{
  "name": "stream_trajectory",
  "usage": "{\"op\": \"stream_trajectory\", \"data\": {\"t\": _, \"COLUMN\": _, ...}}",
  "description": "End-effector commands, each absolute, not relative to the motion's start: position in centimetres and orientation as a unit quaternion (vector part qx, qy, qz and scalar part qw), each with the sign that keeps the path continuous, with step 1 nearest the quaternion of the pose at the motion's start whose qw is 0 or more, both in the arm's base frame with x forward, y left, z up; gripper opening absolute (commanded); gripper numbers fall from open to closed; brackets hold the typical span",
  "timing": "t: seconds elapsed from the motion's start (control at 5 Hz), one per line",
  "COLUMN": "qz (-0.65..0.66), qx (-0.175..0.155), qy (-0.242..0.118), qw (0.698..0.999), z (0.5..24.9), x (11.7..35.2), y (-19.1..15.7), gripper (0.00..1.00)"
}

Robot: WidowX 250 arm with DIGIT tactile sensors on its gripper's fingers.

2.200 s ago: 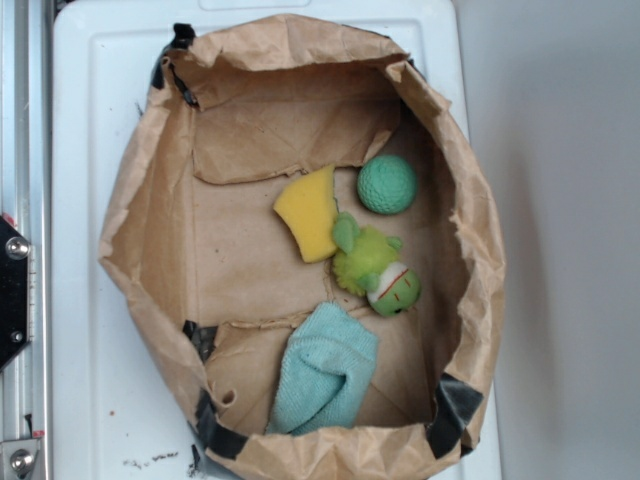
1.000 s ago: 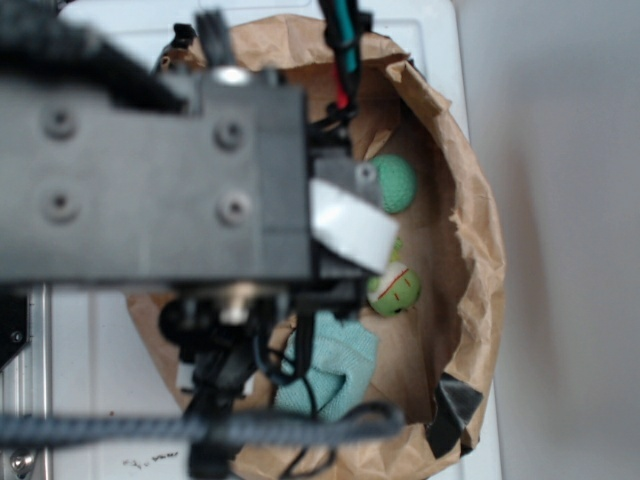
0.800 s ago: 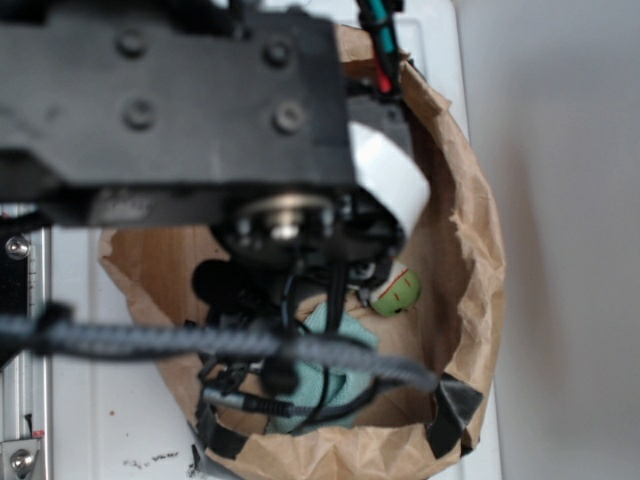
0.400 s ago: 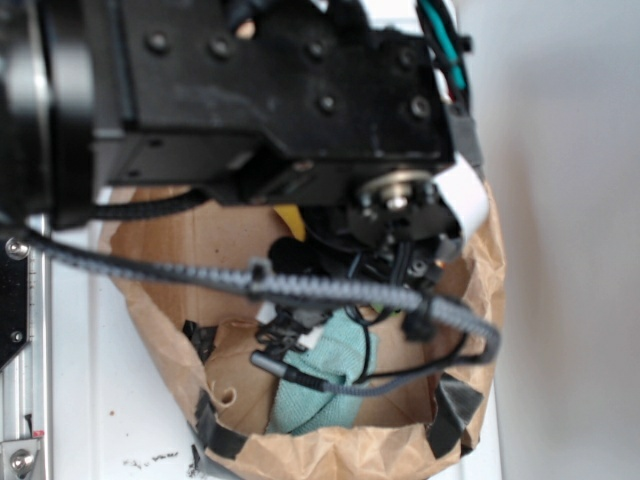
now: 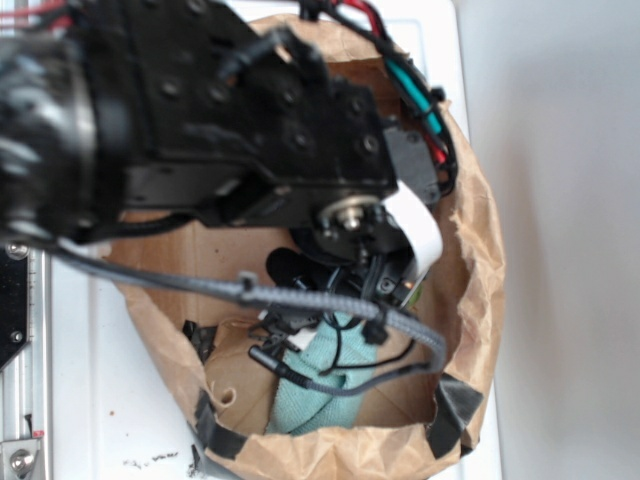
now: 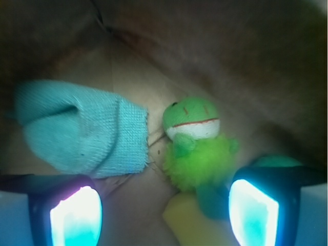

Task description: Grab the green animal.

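The green animal (image 6: 197, 146) lies on the paper bag's floor in the wrist view: a fuzzy lime body, a rounded green head, a white band and a red line. My gripper (image 6: 164, 215) is open above the floor, its two glowing fingers (image 6: 76, 218) wide apart. The toy lies just ahead of the right finger and nothing sits between the pads. In the exterior view the black arm (image 5: 250, 130) covers the toy almost fully; only a sliver of green shows at the arm's right edge.
A folded teal cloth (image 6: 82, 130) (image 5: 325, 385) lies left of the toy. A yellow sponge (image 6: 192, 225) sits under the gripper, close to the toy. The brown paper bag's walls (image 5: 478, 250) ring everything, on a white lid (image 5: 90, 380).
The arm swung in over the bag from the left and came down inside it, now covering the toy, the sponge and the knitted ball in the exterior view.
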State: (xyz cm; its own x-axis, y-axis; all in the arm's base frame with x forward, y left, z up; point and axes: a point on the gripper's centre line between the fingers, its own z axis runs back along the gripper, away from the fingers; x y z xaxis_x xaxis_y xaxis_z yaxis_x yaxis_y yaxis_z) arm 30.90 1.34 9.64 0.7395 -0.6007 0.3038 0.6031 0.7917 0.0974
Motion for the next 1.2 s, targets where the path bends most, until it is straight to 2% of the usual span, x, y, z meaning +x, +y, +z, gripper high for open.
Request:
{"op": "stream_trajectory", "data": {"t": 0.0, "qz": -0.371, "qx": 0.036, "qy": -0.158, "qw": 0.914, "z": 6.9, "x": 32.4, "y": 1.0, "gripper": 1.0}}
{"op": "stream_trajectory", "data": {"t": 0.6, "qz": -0.375, "qx": 0.062, "qy": -0.151, "qw": 0.913, "z": 3.6, "x": 34.9, "y": 1.0, "gripper": 1.0}}
{"op": "stream_trajectory", "data": {"t": 0.8, "qz": -0.368, "qx": 0.063, "qy": -0.147, "qw": 0.916, "z": 3.3, "x": 35.4, "y": 1.0, "gripper": 0.52}}
{"op": "stream_trajectory", "data": {"t": 1.0, "qz": -0.361, "qx": 0.062, "qy": -0.144, "qw": 0.919, "z": 3.3, "x": 35.3, "y": 1.2, "gripper": 0.0}}
